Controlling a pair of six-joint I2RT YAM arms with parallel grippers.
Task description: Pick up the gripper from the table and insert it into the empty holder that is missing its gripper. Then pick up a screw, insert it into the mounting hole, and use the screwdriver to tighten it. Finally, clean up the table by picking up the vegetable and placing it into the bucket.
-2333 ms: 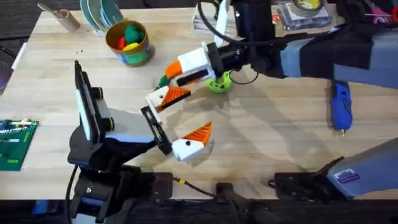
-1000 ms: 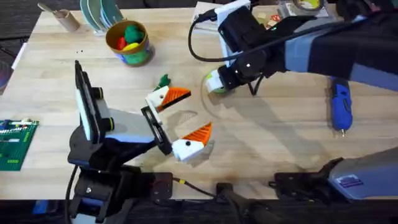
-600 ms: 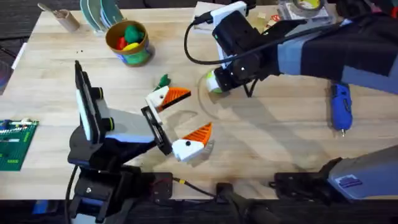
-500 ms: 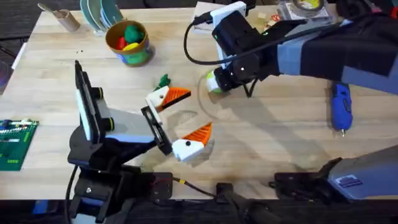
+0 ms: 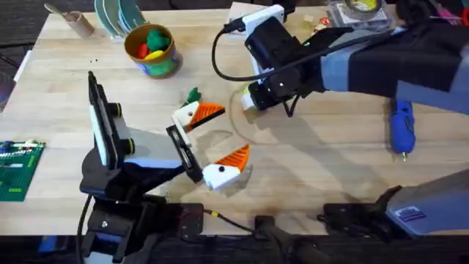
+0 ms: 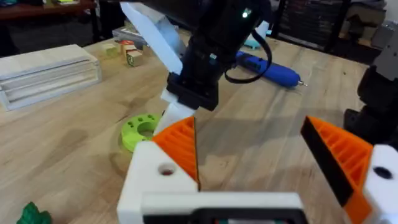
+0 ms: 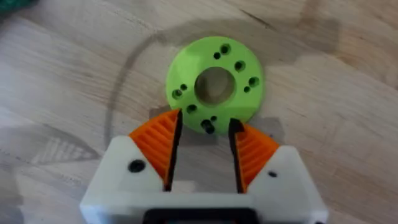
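My right gripper (image 7: 205, 134) points down over a lime-green disc (image 7: 214, 84) with holes, its orange pads (image 7: 158, 146) a little apart with nothing between them. A small dark screw (image 7: 208, 127) stands at the disc's near rim, just past the tips. My left gripper (image 5: 214, 141) is held open above the table with orange tips on both white blocks. The green vegetable (image 5: 193, 95) lies beside it. At the right lies the blue screwdriver (image 5: 401, 125), and the bucket (image 5: 150, 50) stands far left. The loose gripper and empty holder are out of view.
Teal plates (image 5: 117, 15) stand behind the bucket, which holds toy pieces. A green circuit board (image 5: 18, 169) lies at the left edge. Pale flat boxes (image 6: 43, 71) and small items line the far side. Bare wood stretches between the disc and the screwdriver.
The right gripper swung from lying sideways near the vegetable to pointing down, then crept slightly left over the disc. The left arm has stayed still.
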